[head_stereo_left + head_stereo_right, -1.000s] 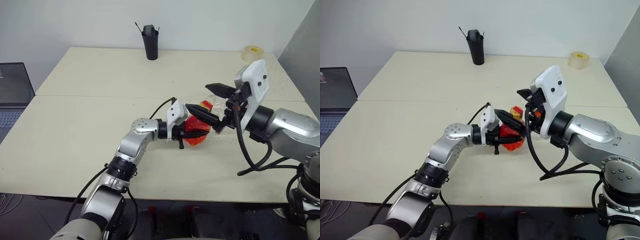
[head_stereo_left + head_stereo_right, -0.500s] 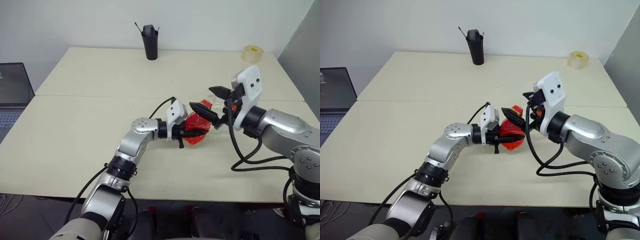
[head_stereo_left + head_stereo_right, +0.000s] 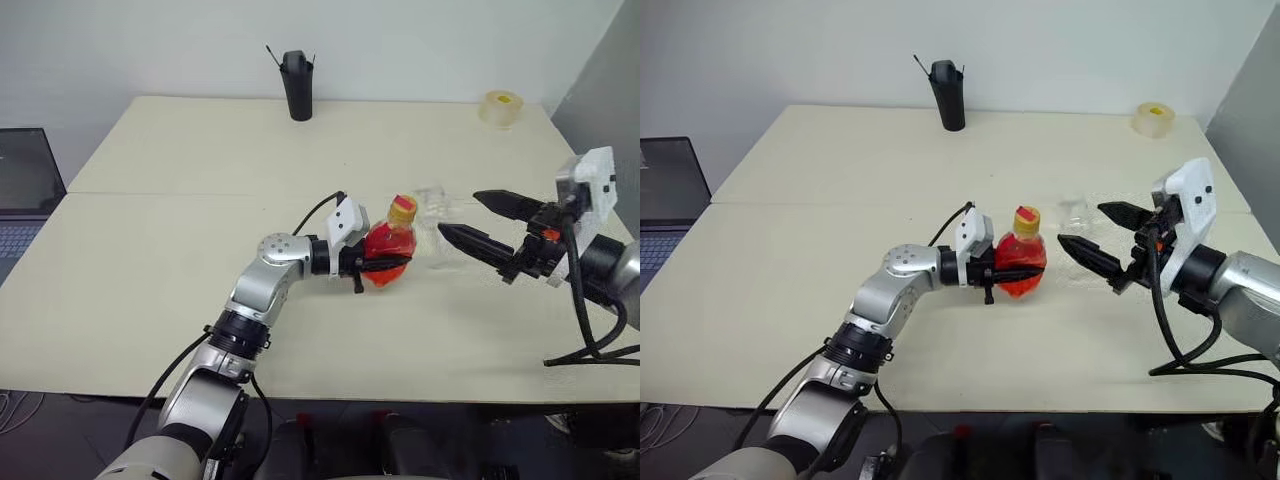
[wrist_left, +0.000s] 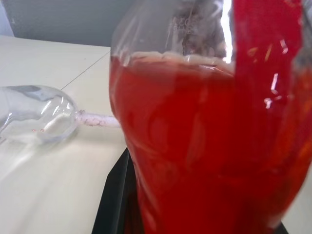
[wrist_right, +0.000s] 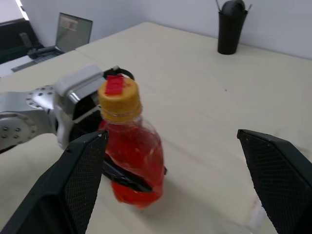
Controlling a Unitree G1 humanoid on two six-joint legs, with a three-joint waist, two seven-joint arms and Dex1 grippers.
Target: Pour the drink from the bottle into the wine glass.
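left eye view puts the bottle (image 3: 388, 252) near the table's (image 3: 150, 250) middle, upright, its yellow cap (image 3: 402, 208) on, with the left gripper (image 3: 372, 267) clamped on its lower body from 9 o'clock. the drink (image 4: 204, 146) fills most of the body, so i judge that nothing has been poured. the wine glass (image 3: 432, 203) lies on its side just past the bottle at about 1 o'clock, bowl empty in the left wrist view (image 4: 36, 114), stem pointing toward the bottle. the right gripper (image 3: 478, 218) hovers at 3 o'clock of the bottle, well apart from it, its 2 fingers spread wide and holding nothing.

done so far: the bottle is gripped and held steady. left, as i read it: take off the cap, stand the glass up, tip the bottle over it.

against 1 second ago, the right gripper has backed away toward 3 o'clock; then its fingers were right at the bottle's neck, hiding the cap, and now the cap shows in full. the left gripper and bottle have stayed put. the black cup (image 3: 296, 85) at 12 o'clock and the tape roll (image 3: 500, 107) at 2 o'clock have not moved.
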